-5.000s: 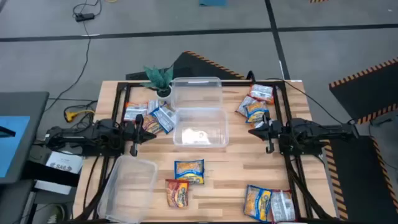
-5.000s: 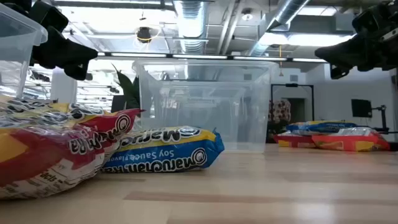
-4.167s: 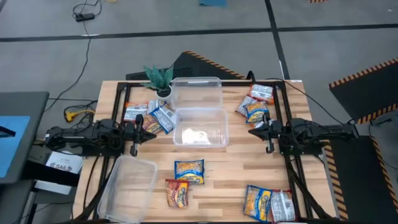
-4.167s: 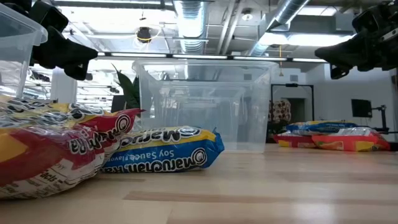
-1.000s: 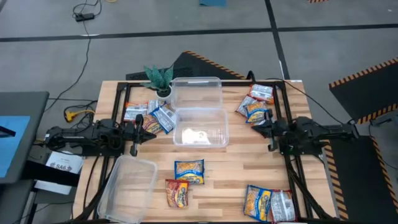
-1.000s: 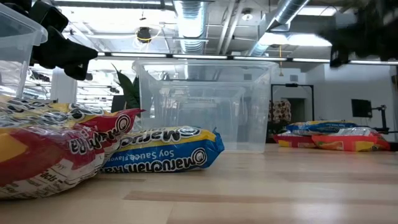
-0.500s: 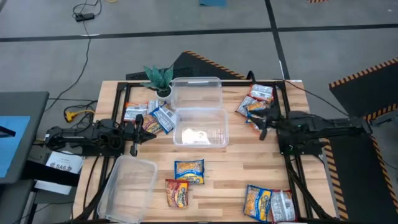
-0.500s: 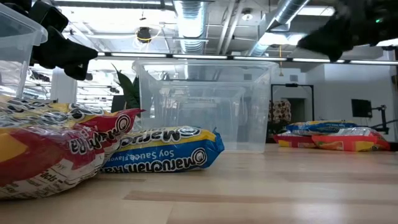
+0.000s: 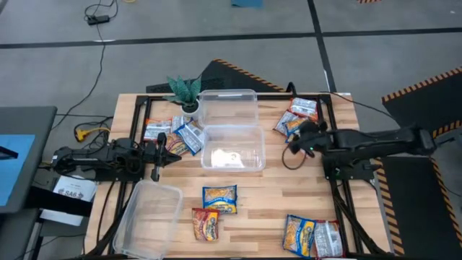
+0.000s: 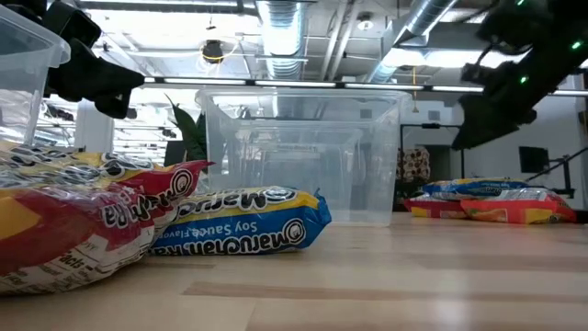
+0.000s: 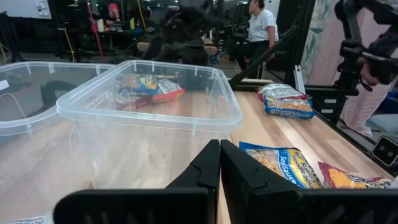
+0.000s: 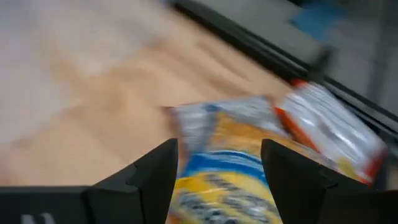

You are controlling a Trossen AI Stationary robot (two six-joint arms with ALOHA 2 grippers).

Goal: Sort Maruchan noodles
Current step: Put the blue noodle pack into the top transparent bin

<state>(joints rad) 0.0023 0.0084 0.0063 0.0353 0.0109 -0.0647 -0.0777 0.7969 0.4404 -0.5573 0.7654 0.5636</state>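
Observation:
Maruchan noodle packets lie flat in groups on the wooden table: a far-right pile [image 9: 297, 115], a left pile [image 9: 173, 133], a blue-and-yellow one [image 9: 219, 198] and a red one [image 9: 206, 224] near the front, and more at the front right [image 9: 312, 235]. My right gripper [image 9: 294, 143] hangs open above the far-right pile, slanting down. In its wrist view a blue-and-yellow packet [image 12: 217, 183] shows between the fingers [image 12: 217, 168], with a red-and-silver one [image 12: 329, 130] beside it. My left gripper [image 11: 219, 163] waits shut and level at the left [image 9: 172, 152].
Two clear tubs [image 9: 229, 108] [image 9: 232, 148] stand at the table's middle and a third [image 9: 148, 217] at the front left. A small green plant [image 9: 186, 90] stands at the far edge. People stand in the room beyond the table [image 11: 258, 28].
My right gripper has swung out from its resting place toward the far-right pile of packets and tipped from level to slanting down. My left arm and all the packets have kept still.

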